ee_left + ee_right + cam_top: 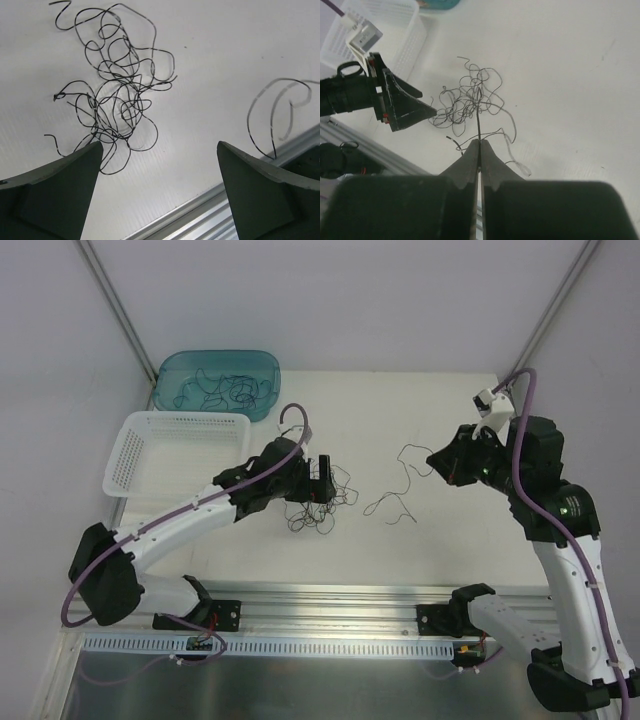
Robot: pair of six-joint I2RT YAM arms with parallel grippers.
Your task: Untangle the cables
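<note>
The cables (117,100) looked feather-light, springy, best gripped by loose ends; right hand (479,144) pinched one strand (478,120), left hand (159,147) gaped above them.

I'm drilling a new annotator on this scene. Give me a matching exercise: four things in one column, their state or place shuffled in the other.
1 left pincer
2 right pincer
3 teal tub
4 white basket

a shut on a single cable
b holds loose cables
c open beside the tangle
d lattice-walled, in front of the tub

Pairs: 1-c, 2-a, 3-b, 4-d
</note>
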